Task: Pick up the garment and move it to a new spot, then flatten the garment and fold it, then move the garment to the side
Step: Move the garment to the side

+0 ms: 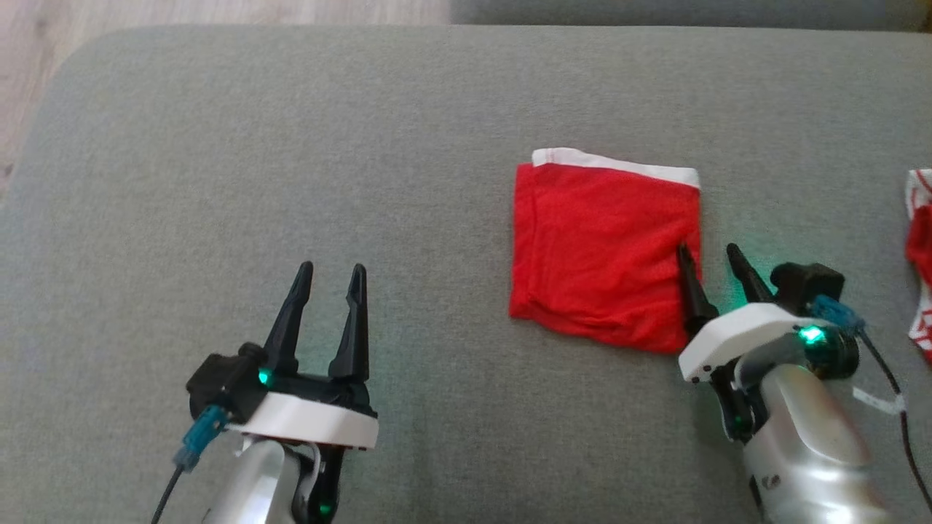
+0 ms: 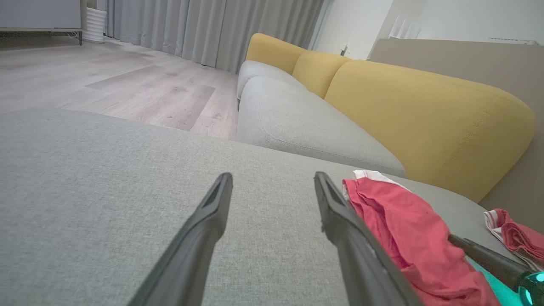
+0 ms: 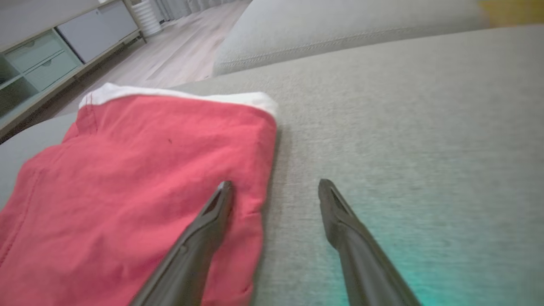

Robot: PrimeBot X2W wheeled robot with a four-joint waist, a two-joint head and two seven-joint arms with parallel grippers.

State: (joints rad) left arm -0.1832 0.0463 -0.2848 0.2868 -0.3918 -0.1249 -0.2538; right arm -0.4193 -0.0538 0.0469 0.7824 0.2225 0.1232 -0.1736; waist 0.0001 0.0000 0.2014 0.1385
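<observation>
— Where is the garment [image 1: 604, 255] seen?
— Folded on the grey cushion [image 1: 291, 145], edge straddled by the spread, empty right gripper [image 1: 707, 249]; left gripper [image 1: 332, 267] held open, apart. From the left wrist, yellow backrests [image 2: 425, 114] are added.

**A grey-and-mustard lounge under soft, even light**

A broad grey upholstered seat [image 1: 218, 182] with a rounded corner takes up the foreground. Beyond it stands a sofa with a grey seat cushion [image 2: 306, 123] and mustard-yellow back cushions [image 2: 425, 114], backed by a taupe panel [image 2: 467, 55]. Pale wood-plank floor [image 2: 127, 85] runs to full-length grey curtains [image 2: 204, 29] and a white wall [image 2: 357, 21]. A low cabinet [image 3: 38, 59] with pale drawers lines one side.
</observation>
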